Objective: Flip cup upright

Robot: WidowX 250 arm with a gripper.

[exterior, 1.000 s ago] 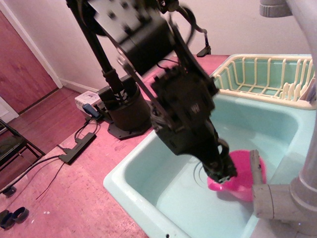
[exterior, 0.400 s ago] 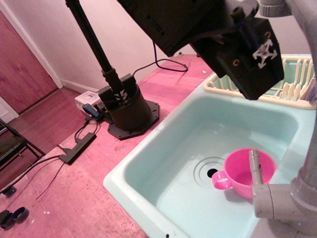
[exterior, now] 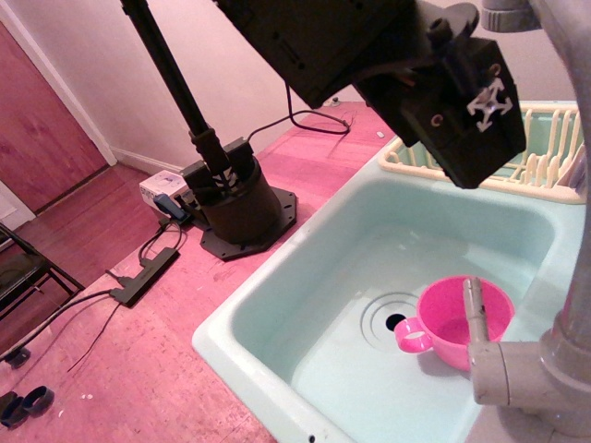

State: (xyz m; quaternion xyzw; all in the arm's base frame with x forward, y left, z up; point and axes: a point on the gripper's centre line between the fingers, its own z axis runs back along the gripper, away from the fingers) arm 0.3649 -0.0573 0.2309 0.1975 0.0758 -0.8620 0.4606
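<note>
Small bright pink plastic cup [exterior: 462,323] with loop handle: upright, mouth up, on the floor of the pale turquoise sink basin [exterior: 305,341], just beside the round drain [exterior: 392,318]. Black robot gripper [exterior: 462,101]: raised well above, fingers hidden, opening cannot be told. Cream dish rack [exterior: 545,157] behind. Pink counter [exterior: 148,360]; grey faucet [exterior: 526,369] in the foreground.

No legible txt, labels or nos. anywhere.
</note>
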